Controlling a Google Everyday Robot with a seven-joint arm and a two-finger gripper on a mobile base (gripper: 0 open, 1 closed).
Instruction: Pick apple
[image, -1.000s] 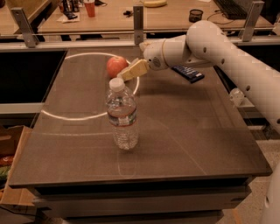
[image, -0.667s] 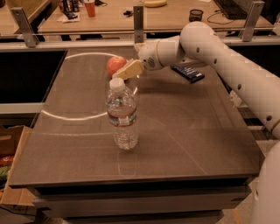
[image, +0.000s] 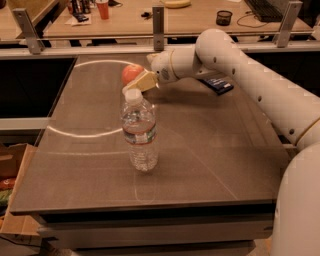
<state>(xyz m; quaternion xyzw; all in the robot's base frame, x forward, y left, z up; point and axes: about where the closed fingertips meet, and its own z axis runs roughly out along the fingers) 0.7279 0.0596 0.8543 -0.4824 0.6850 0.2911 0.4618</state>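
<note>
Since a second ago, the gripper (image: 138, 82) had slid a little way toward the apple (image: 131, 73), and the white arm (image: 235, 60) had swung with it. The apple and the bottle had stayed where they were.

The apple was round and red-orange, with a paler patch on the side next to the gripper. It sat on the dark table (image: 210, 150), right against the tip of the gripper and partly hidden behind it. I could not tell if the gripper was open or closed, or if it had hold of the apple.

A clear water bottle (image: 140, 132) stood upright on the near side of the gripper. Its white cap showed just under the gripper's tip. Behind the gripper, past the apple, the far edge of the table was close, with a metal rail (image: 100, 46) along it. Out past the gripper's tip, away from the arm, the tabletop was open up to its side edge. A thin white ring (image: 75, 134) was marked on the table there. A flat blue thing (image: 218, 84) lay back along the arm, well apart from the gripper.
</note>
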